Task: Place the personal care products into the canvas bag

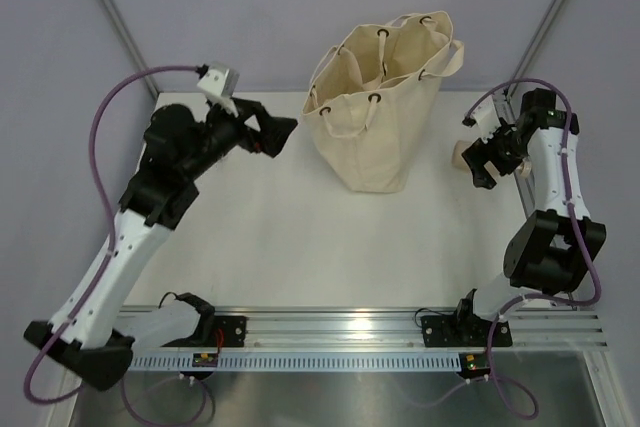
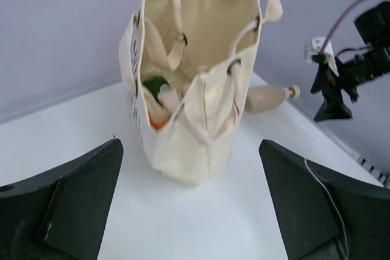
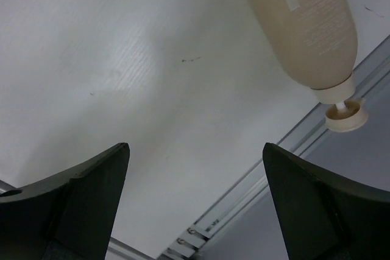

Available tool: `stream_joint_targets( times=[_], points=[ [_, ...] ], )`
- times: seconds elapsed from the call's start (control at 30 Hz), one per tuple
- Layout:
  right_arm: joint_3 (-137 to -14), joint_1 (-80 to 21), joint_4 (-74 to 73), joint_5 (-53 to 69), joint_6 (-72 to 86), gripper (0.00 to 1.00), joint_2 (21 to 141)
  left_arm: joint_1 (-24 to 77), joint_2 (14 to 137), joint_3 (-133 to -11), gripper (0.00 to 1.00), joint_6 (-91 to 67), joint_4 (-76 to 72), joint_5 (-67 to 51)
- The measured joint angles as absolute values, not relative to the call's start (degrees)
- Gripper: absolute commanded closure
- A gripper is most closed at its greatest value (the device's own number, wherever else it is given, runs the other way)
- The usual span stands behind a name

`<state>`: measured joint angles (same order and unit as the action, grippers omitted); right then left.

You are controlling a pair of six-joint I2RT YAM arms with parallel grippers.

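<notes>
Beige bottle (image 3: 308,22) lies flat, cap seemingly rightward; left gripper (image 2: 190,145), right gripper (image 3: 195,147) wide, empty.

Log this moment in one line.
left gripper: open, empty | right gripper: open, empty | bag: upright, bottles inside | beige bottle: lying outside bag

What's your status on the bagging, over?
Both open, empty: left gripper, right gripper. The canvas bag upright, products inside. One beige bottle lying outside, beside right gripper. Nothing blocking it.
</notes>
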<state>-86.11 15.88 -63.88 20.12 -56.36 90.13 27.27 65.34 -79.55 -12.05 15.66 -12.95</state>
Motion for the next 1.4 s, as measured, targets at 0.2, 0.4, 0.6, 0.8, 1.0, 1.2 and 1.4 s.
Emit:
stream_joint_targets(
  times=[0.2, 0.4, 0.6, 0.8, 1.0, 1.2, 1.4],
  points=[
    [-94.3, 15.6, -66.8, 17.1, -71.6, 0.00, 98.5, 27.3, 42.8, -56.7, 0.01, -12.3, 16.5, -10.3],
    [-103.8, 15.3, -65.3, 15.4, -77.3, 0.01, 111.3, 27.3, 33.1, -38.9, 0.01, -15.4, 18.7, -7.9],
    [-109.1, 14.2, -64.4, 11.7, -77.6, 0.00, 121.5, 27.3, 31.8, -37.2, 0.01, -16.6, 21.1, -7.2],
    [-113.1, 12.3, -63.1, 8.0, -75.2, 0.01, 128.3, 27.3, 32.1, -38.7, 0.01, -16.5, 21.2, -7.0],
    [-117.3, 10.9, -61.3, 3.6, -72.2, 0.06, 133.4, 27.3, 31.4, -38.7, 0.01, -16.6, 22.9, -7.0],
    [-118.1, 10.5, -61.4, 2.5, -71.7, 0.11, 134.1, 27.3, 30.6, -38.6, 0.01, -16.6, 23.6, -7.1],
    [-118.4, 10.2, -62.1, 0.7, -70.7, 0.01, 135.0, 27.3, 30.4, -38.6, 0.01, -17.5, 24.0, -7.1]
  ],
)
